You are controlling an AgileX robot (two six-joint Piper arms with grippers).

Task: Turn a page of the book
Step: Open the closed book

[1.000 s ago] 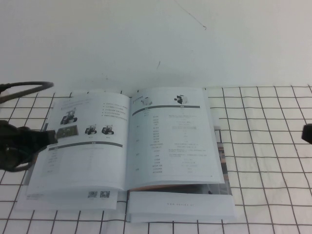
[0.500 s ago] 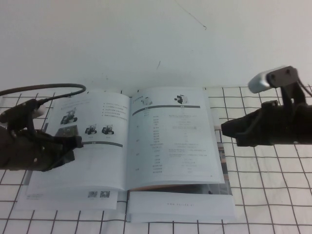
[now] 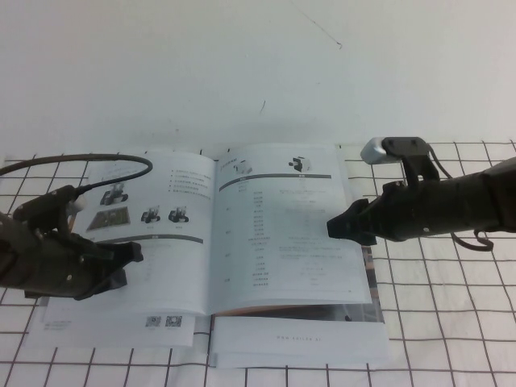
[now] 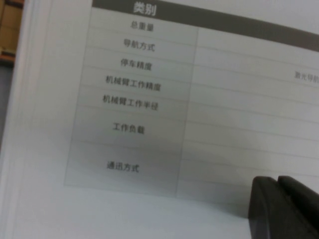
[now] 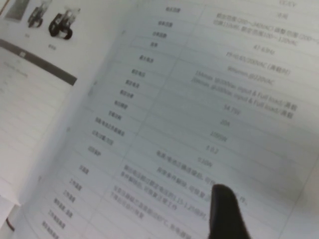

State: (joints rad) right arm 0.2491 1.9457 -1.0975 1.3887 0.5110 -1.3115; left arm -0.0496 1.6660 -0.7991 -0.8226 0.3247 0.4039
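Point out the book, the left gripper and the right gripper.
the book [image 3: 282,234]: high view, on its right-hand printed page.
left gripper [image 3: 129,260]: high view, at its tip over the left page.
right gripper [image 3: 334,228]: high view, at its tip over the right page.

Two black arms, each with a camera and cable

The left gripper [image 3: 121,262] ends a bulky matte-black arm; a thin black cable [image 3: 97,161] loops from it toward the far left, and a small white piece sits on its top. The right gripper [image 3: 337,228] ends a black arm carrying a silver-grey camera [image 3: 385,149] on a black bracket, with thin dark cable near its right end.
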